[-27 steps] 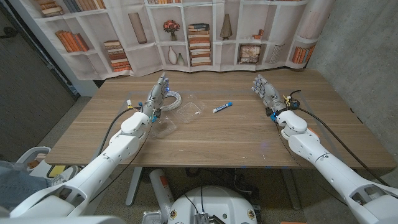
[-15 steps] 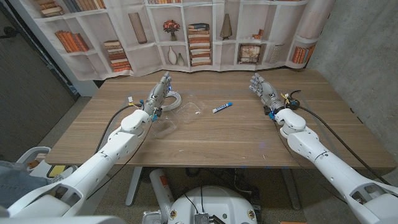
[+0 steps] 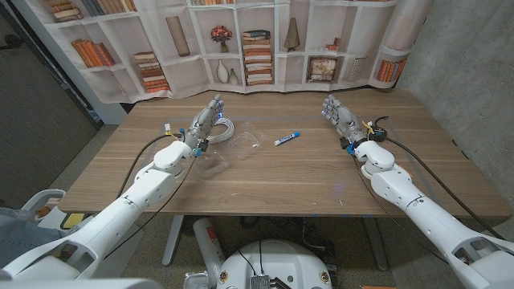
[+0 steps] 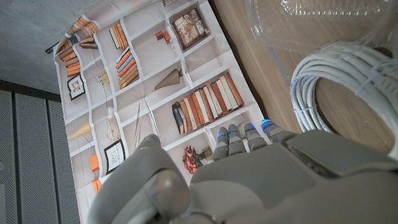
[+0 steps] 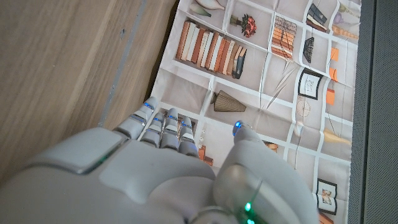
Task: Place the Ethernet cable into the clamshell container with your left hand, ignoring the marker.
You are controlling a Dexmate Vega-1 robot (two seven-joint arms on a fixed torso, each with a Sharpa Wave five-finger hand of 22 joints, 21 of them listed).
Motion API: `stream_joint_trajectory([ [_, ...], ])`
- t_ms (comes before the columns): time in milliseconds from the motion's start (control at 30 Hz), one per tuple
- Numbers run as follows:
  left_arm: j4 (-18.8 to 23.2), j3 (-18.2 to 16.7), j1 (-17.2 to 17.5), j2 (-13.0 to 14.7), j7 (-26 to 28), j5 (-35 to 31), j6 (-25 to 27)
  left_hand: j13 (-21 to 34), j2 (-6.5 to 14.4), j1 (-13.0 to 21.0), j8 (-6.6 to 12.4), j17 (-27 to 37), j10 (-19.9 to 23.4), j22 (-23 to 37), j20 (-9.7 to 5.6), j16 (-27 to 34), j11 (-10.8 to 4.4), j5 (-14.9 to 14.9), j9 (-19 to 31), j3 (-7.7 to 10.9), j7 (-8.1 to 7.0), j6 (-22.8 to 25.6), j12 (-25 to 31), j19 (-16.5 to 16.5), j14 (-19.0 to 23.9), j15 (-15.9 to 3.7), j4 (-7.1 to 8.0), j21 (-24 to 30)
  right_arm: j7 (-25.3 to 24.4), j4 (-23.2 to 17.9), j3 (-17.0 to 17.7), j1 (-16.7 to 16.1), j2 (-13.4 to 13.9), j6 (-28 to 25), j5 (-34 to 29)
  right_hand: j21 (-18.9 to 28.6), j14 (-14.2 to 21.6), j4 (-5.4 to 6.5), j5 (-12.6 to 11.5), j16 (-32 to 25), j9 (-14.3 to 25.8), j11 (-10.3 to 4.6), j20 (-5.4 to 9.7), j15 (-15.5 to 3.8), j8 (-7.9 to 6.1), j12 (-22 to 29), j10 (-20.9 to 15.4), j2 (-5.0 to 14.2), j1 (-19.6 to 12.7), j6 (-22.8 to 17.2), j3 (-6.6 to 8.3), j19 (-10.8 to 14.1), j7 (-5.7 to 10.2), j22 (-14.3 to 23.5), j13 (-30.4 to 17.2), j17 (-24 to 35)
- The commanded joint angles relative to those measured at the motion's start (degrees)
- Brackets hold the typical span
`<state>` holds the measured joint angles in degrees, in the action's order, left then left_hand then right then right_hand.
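Note:
The white Ethernet cable lies coiled on the table at the back left; its loops also show in the left wrist view. My left hand stands just left of the coil with its fingers stretched out and apart, holding nothing. The clear clamshell container lies open right beside the coil, its other half nearer to me; its clear rim lies past the coil. My right hand stands on the right side, fingers extended, empty.
A blue and white marker lies right of the container near the table's middle. A bookshelf-print curtain hangs behind the far edge. Bare wood stretches across the table's front half.
My left hand has edged slightly forward along the coil's left side. The cable, container, marker and right hand have stayed where they were.

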<state>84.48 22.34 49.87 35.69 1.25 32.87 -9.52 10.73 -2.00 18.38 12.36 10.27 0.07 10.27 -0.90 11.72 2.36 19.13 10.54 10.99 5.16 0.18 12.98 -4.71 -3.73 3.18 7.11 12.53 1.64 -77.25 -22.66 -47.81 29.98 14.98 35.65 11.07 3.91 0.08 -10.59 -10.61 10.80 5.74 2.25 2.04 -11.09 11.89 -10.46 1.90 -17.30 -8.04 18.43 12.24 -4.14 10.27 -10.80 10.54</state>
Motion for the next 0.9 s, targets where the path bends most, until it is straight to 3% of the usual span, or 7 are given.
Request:
stream_joint_trajectory([
  [33,2.08,-1.67,1.87,2.13,0.54,-0.21,-0.67,0.14,0.50,0.54,0.44,0.14,0.77,0.16,-0.42,0.11,0.38,0.30,0.27,0.25,0.25,0.63,0.43,0.19,0.56,-0.01,-0.57,0.27,0.50,0.29,-0.45,0.20,-0.36,-0.07,-0.02,0.50,0.49,-0.36,-0.24,-0.36,0.16,-0.22,0.84,-0.07,-0.38,0.54,-0.68,0.26,-0.48,-0.76,-0.03,0.53,-0.07,0.28,-0.11,0.20],
  [500,-1.48,-2.78,2.40,1.59,0.04,-2.05,-7.58,0.18,1.17,1.63,0.89,0.15,2.77,0.11,-1.16,0.34,-0.32,0.43,0.29,0.42,-0.05,2.95,0.72,2.36,2.74,-0.68,-1.16,0.69,0.33,-0.20,-1.28,1.06,-0.44,-0.73,-1.07,0.55,0.65,-0.56,-0.20,-0.39,0.15,-0.19,0.74,-0.11,-0.41,0.58,-0.78,0.34,-0.51,-0.94,-0.17,0.64,0.01,0.29,-0.10,0.19],
  [900,-2.56,-4.10,3.37,1.91,0.56,-2.65,-10.50,0.20,1.21,2.34,1.29,0.16,5.05,0.08,-1.24,0.58,-0.72,0.60,0.30,0.28,-0.50,5.15,1.13,4.29,4.88,-1.15,-1.62,1.01,0.64,0.58,-1.69,2.18,-0.92,-1.09,-1.27,0.57,0.83,-0.72,-0.17,-0.43,0.15,-0.07,0.71,-0.26,-0.44,0.69,-1.07,0.45,-0.51,-1.15,-0.32,0.69,0.04,0.30,-0.09,0.19],
])
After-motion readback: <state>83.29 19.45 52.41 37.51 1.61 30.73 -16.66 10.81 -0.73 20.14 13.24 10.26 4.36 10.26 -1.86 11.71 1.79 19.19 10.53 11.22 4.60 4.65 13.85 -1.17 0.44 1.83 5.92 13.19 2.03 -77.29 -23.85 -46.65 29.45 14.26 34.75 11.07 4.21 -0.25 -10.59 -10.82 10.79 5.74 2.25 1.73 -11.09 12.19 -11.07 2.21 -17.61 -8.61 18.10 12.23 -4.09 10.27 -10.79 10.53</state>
